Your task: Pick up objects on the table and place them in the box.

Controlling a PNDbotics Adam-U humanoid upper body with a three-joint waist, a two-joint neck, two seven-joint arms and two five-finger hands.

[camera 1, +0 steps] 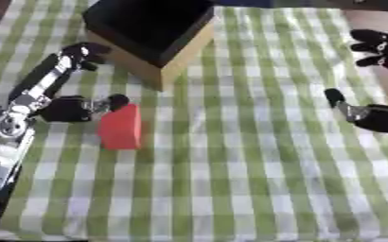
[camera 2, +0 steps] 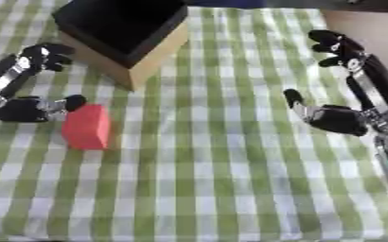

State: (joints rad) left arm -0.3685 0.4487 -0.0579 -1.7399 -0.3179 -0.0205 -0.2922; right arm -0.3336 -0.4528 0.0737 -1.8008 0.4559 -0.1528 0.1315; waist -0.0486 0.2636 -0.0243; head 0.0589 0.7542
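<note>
A red block stands on the green checked cloth at the left. Behind it sits the box, with tan walls and a black inside; I see nothing in it. My left hand is open just left of the block. Its thumb tip is at the block's upper left corner, and its fingers stretch up toward the box's left wall. My right hand hovers open at the right side, thumb pointing inward and fingers spread toward the far edge, holding nothing.
The green and white checked cloth covers the table. A strip of bare brown surface shows at the far right. My left forearm lies along the left edge.
</note>
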